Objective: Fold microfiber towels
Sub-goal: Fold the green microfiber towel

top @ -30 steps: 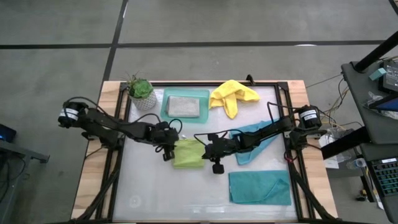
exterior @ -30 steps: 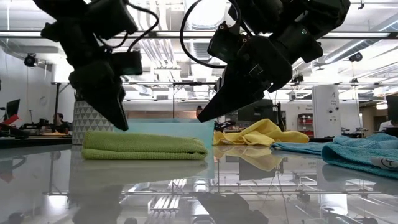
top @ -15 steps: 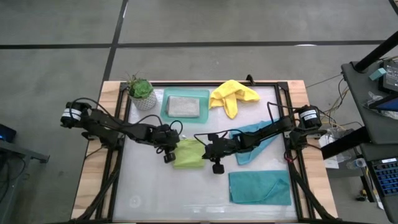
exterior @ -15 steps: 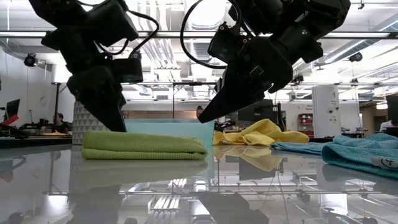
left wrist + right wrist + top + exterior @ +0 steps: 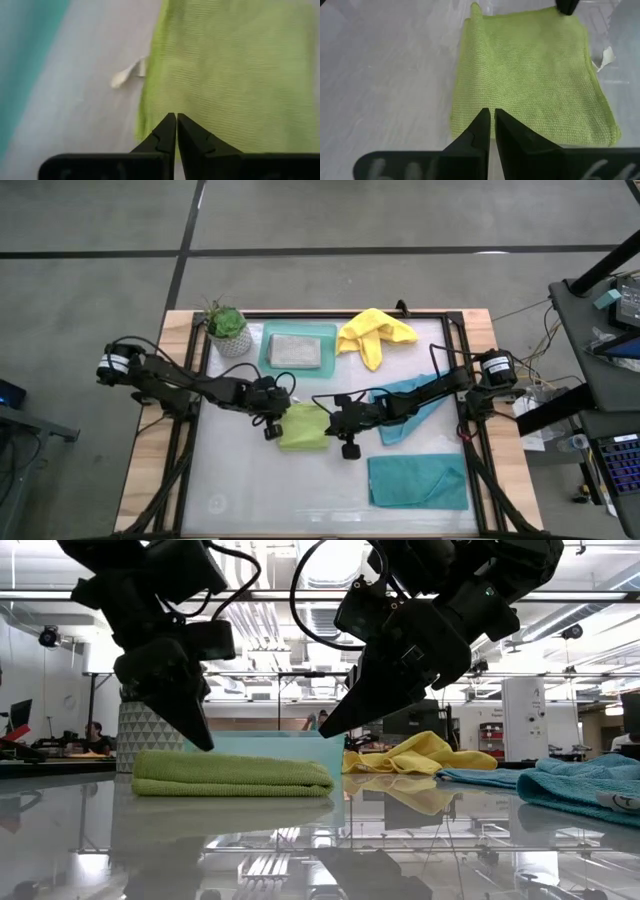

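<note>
Lime green towel (image 5: pixel 302 427) folded, flat at table centre, between both grippers. Left gripper (image 5: pixel 271 424) at its left edge, fingers pinched together, holding nothing — tips just above the cloth. Right gripper (image 5: pixel 333 423) at the opposite edge — closed, empty.

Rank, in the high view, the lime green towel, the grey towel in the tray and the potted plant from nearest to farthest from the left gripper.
From the left gripper:
1. Lime green towel, right beside it at the table's middle.
2. Grey towel, in the tray at the far edge.
3. Potted plant, far left corner.
</note>
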You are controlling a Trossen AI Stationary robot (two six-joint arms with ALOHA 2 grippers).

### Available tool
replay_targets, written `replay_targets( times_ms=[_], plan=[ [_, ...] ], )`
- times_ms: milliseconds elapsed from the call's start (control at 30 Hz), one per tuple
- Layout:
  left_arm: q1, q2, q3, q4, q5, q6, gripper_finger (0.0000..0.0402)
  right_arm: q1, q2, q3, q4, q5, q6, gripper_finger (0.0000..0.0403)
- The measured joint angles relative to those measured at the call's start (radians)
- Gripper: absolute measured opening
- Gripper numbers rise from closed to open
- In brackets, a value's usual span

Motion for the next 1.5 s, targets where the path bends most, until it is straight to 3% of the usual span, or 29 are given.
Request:
replay_targets(
  times_ms=[500,733,833,1033,1167,1500],
  plan=[
    [0.000,0.001,0.018,-0.049,-0.057,-0.026,0.0001,0.000,0.000,0.000,0.005,0.001,0.001,0.0018],
    [-0.040,0.016,0.010,0.096,0.065,-0.009,0.0001,0.000,0.044,0.000,0.151,0.001,-0.012,0.0018],
    [-0.062,0.053,-0.004,0.126,0.070,-0.024,0.0001,0.000,0.104,0.000,0.264,0.001,-0.017,0.0018],
    [-0.066,0.152,-0.008,0.100,-0.083,-0.060,0.0001,-0.003,0.206,0.003,0.397,-0.002,0.014,0.0018],
    [-0.059,0.181,-0.004,0.100,-0.101,-0.060,0.0001,-0.014,0.236,0.002,0.381,-0.063,0.091,0.0018],
    [-0.057,0.079,-0.011,0.032,-0.151,-0.044,0.0001,-0.033,0.215,0.003,0.330,-0.137,0.157,0.0018]
  ],
)
